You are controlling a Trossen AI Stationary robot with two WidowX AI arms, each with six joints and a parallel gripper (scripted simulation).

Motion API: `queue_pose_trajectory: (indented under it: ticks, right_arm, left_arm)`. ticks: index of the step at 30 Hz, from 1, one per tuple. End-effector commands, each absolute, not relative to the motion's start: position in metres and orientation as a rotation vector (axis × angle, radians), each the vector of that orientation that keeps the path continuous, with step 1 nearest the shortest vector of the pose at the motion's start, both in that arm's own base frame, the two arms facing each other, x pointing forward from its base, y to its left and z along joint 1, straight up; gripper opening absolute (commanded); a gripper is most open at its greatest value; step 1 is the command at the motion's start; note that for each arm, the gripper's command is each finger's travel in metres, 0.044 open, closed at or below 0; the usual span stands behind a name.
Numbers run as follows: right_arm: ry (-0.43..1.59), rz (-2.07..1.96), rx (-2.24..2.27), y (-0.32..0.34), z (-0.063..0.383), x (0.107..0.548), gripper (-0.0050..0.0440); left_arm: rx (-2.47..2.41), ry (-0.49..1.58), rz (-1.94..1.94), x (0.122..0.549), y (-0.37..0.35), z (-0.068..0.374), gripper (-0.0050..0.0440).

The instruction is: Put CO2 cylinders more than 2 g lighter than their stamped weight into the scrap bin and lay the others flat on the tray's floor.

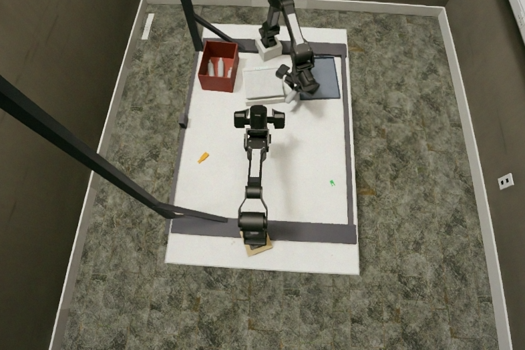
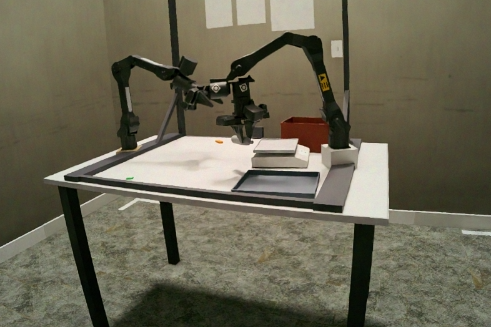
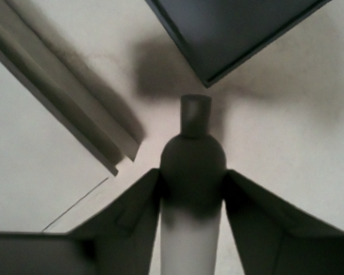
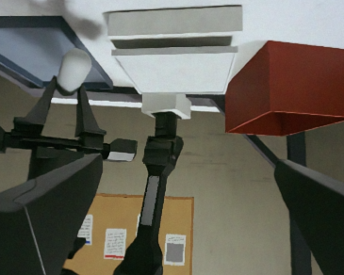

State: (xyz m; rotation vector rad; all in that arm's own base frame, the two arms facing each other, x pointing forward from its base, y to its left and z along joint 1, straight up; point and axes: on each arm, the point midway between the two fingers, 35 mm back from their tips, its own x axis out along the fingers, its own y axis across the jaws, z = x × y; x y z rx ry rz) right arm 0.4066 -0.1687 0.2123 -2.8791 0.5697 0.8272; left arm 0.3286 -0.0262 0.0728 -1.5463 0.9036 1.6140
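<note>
- Looking down from the top, we see a white table (image 1: 305,138) (image 2: 158,160) (image 3: 289,153) (image 4: 294,17) edged with dark strips, on a mottled grey-green floor (image 1: 415,252) (image 2: 237,259) between brown walls with pale skirting. An orange piece (image 1: 203,157) (image 2: 218,141) and a green piece (image 1: 332,182) (image 2: 129,178) lie well apart on it. Three pale cylinders (image 1: 220,67) stand or lean inside the red bin (image 1: 216,83) (image 2: 297,133) (image 4: 294,83). The left gripper (image 1: 290,85) (image 2: 242,141) (image 3: 191,177) (image 4: 68,80) holds another cylinder (image 1: 290,95) (image 2: 237,140) (image 3: 192,158) (image 4: 75,66) between the scale (image 1: 263,83) (image 2: 279,160) (image 3: 35,116) (image 4: 176,69) and the blue-grey tray (image 1: 326,77) (image 2: 277,182) (image 3: 233,31) (image 4: 25,50).
- From the exterior view, we find the tray's floor bare and the scale's pan without a cylinder. Three sheets (image 2: 292,2) hang on the wall beside a white switch plate (image 2: 337,48). The right gripper (image 1: 258,115) (image 2: 206,104) (image 4: 188,164) is raised above the table.
- Through the left wrist view, we see the fingers clamped on the held cylinder's shoulder, its narrow neck pointing toward a tray corner. Soft shadows darken the surface around it; we cannot read any stamp.
- Through the right wrist view, we see its own fingers wide apart with nothing between them. Past the scale and bin, a corkboard (image 4: 101,210) carries pinned papers, and the held cylinder shows its rounded end.
</note>
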Motion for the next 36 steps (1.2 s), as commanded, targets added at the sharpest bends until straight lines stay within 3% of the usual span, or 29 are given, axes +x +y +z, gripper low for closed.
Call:
queue_pose_trajectory:
  ticks: [1,10,20,27,36]
  right_arm:
    - [0.57,0.772,-2.883,-0.168,0.223,0.405,0.044]
    - [0.576,0.758,-2.889,-0.169,0.227,0.406,0.044]
    - [0.575,0.765,-2.887,-0.169,0.226,0.407,0.044]
    - [0.575,0.765,-2.887,-0.169,0.226,0.407,0.044]
    - [0.575,0.765,-2.887,-0.169,0.226,0.407,0.044]
  left_arm:
    - [-1.475,0.969,1.483,0.33,-0.027,0.082,-0.005]
    - [-1.47,0.977,1.482,0.32,-0.039,0.086,-0.005]
    - [-1.471,0.985,1.484,0.239,-0.103,0.111,-0.005]
    - [-1.47,0.987,1.486,0.214,-0.113,0.115,-0.005]
    - [-1.406,1.047,1.403,0.21,-0.115,0.116,-0.005]
